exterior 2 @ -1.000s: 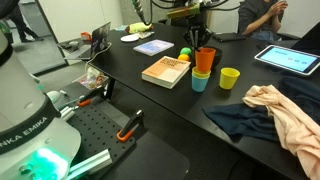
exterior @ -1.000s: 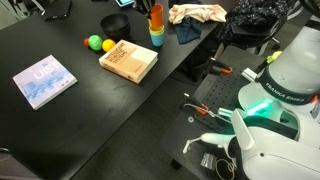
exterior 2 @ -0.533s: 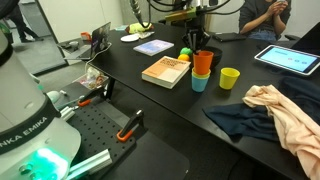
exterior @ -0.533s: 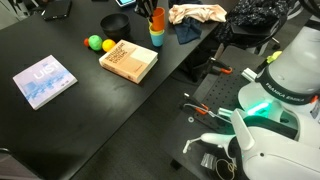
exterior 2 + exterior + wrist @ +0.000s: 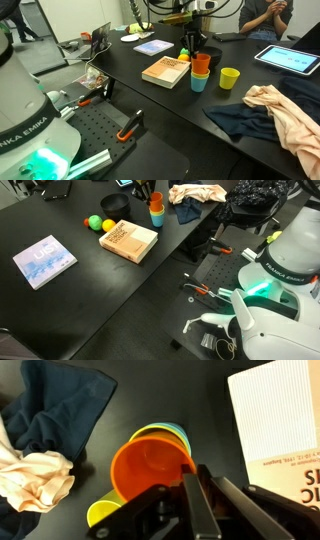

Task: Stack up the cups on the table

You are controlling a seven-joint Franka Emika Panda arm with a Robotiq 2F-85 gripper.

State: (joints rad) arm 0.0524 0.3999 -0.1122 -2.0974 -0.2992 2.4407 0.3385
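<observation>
Closely set jaws: the gripper looks pinched on the rim of the orange cup, one finger inside the wall and one outside. Hold is judged, not certain.

- Orange cup sits in the yellow cup, which sits in the blue cup. Only the rims of the lower two show in the wrist view.
- Stack stands on the table, just right of the tan book in an exterior view.
- Yellow-green cup stands alone and upright, right of the stack, near it but apart.

Progress: three of four cups nested. Cannot tell whether the orange one is fully seated. Left to do, as I read it: let go, fetch the yellow-green cup, add it to the stack.

Writing:
- Robot base reads "FRANKA EMIKA".
- Tan book cover in the wrist view shows large dark letters cut off by the frame edge, plus small print. Not readable.
- Blue booklet at the near left has pale lettering, too small to read.
</observation>
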